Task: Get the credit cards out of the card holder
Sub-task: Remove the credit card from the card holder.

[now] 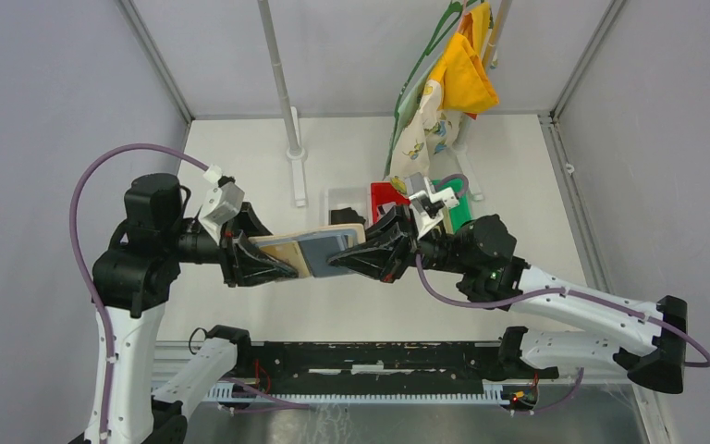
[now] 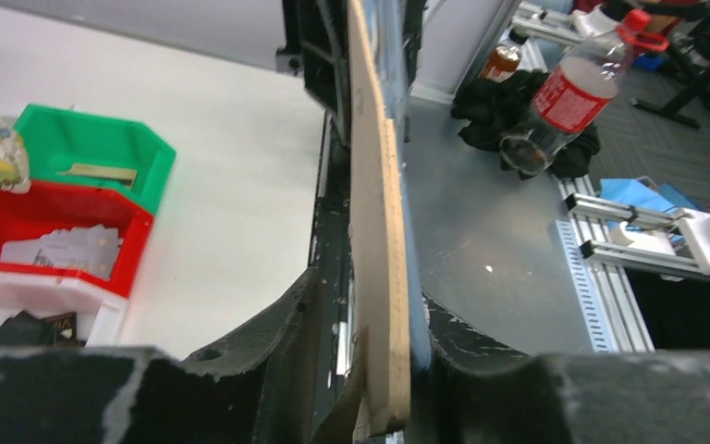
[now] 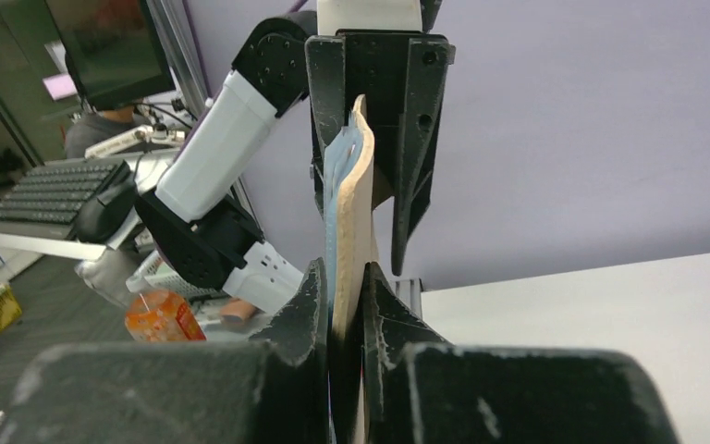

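Top external view shows two hands and one holder. The left hand [image 1: 275, 252] straddles the tan end of the holder [image 1: 319, 248]. Seen from the right wrist, its fingers [image 3: 418, 139] stand partly apart, one close against the pale blue side and the other with a gap to the tan side, so it looks loose rather than clamped. The right hand [image 1: 362, 248] has the opposite, blue-grey end, and its own camera shows both fingers [image 3: 307, 305] pressed tight on the holder's two faces. The holder hangs above the desk [image 1: 240, 166] between the hands and touches nothing else. Its long axis runs from hand to hand, left to right across the desk. Its broad face is turned up toward the top camera, tan to the left and the blue-grey panel to the right, while both wrist cameras see it edge-on. No card shows in the holder from any view. Farther out, beyond the right hand, three bins stand side by side. The red bin [image 2: 18, 205] holds a loose heap of pale cards [image 2: 65, 248], too overlapped to count. The green bin [image 2: 92, 139] holds one flat tan item [image 2: 102, 173], and the white bin [image 2: 28, 291] has a black object [image 2: 18, 328] in it. Cloths [image 1: 439, 92] hang at the back above the bins.
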